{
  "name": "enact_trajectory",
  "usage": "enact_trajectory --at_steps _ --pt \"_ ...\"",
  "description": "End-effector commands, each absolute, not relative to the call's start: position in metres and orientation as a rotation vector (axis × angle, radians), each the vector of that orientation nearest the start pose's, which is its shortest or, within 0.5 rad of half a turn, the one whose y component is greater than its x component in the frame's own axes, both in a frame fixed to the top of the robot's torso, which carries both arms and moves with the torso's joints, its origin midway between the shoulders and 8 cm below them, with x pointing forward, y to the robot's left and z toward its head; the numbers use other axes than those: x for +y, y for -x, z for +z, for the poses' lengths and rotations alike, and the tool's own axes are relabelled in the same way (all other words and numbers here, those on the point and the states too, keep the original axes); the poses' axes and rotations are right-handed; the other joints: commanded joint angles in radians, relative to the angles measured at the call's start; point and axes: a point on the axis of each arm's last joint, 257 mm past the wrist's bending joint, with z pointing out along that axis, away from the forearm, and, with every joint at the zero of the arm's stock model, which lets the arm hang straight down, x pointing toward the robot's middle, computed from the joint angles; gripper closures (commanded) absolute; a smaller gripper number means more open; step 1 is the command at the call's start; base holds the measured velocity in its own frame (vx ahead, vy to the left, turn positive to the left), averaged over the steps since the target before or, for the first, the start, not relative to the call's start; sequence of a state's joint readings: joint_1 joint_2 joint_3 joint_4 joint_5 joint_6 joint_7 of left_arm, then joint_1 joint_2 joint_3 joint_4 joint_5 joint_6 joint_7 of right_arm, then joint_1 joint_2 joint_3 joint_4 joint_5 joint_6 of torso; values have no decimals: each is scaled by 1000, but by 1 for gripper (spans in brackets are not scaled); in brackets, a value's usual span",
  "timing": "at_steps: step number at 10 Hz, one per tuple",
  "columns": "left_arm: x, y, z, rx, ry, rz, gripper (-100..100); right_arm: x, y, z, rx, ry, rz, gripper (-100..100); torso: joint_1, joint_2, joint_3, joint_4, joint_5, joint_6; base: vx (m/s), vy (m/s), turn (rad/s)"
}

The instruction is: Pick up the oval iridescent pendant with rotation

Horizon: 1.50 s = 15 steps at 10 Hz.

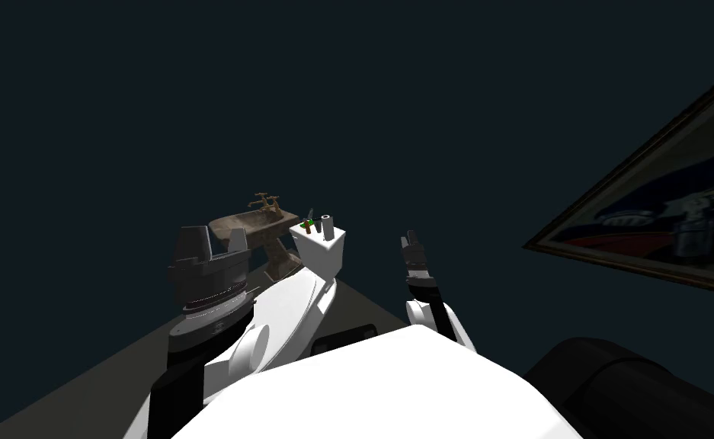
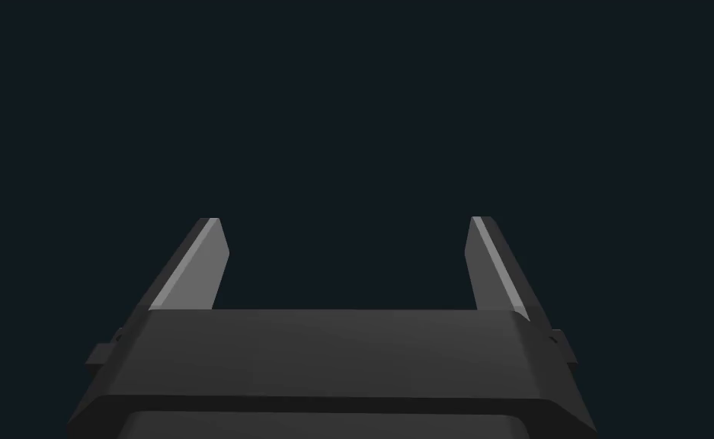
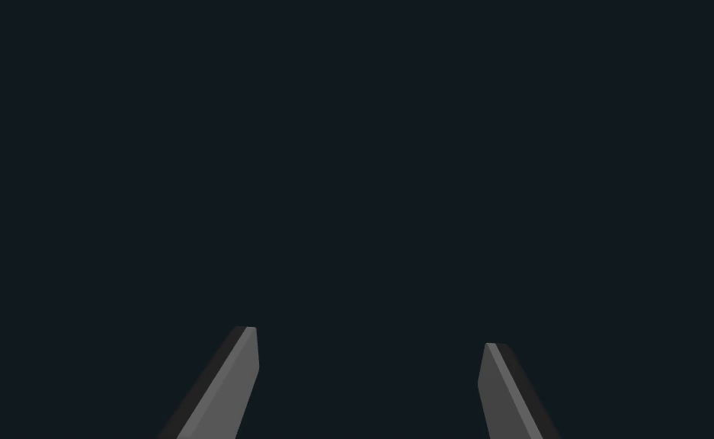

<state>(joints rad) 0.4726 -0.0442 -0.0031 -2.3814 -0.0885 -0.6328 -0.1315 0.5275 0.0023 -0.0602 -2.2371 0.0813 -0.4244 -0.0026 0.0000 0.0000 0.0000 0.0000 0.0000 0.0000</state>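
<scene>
Oval pendant: not told apart among small items on the white block beside the basin; judged light, slick, fragile, best pinched across its narrow edges; left gripper and right gripper jaws spread, empty.

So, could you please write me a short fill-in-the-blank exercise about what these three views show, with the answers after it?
1. The left gripper is ___, with nothing between its fingers.
2. The sink with a tap is ___ in colour.
3. The box beside the sink, with a small grey cylinder on top, is ___ in colour.
4. The framed picture hangs on the robot's ___ side.
Missing words: open; brown; white; right.
</scene>
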Motion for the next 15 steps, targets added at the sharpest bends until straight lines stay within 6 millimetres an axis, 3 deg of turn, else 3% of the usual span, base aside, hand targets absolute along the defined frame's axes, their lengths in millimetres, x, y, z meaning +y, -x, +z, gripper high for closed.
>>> enact_trajectory --at_steps 1,7,9,12,14,15 --pt "251 -300 92 512 364 -1189 -100 -301 -358 -19 749 -720 1146 0 0 0 0 0 0 0 11 17 -34" --pt "227 -316 66 677 306 -1230 -100 -301 -358 -19 749 -720 1146 0 5 -2 -1 0 1 0 26 65 -54" --pt "216 -325 45 770 296 -1251 -100 -301 -358 -19 749 -720 1146 0 4 -2 -1 0 1 0 32 72 -99" --pt "208 -329 32 842 271 -1261 -100 -301 -358 -19 749 -720 1146 0 5 -3 -2 -1 1 0 33 71 -63" --pt "197 -336 5 949 265 -1276 -100 -301 -358 -19 749 -720 1146 0 5 -2 -1 -1 1 0 21 76 -154" --pt "195 -336 3 969 246 -1275 -100 -301 -358 -19 749 -720 1146 0 5 -1 -1 0 1 0 -25 20 -78"
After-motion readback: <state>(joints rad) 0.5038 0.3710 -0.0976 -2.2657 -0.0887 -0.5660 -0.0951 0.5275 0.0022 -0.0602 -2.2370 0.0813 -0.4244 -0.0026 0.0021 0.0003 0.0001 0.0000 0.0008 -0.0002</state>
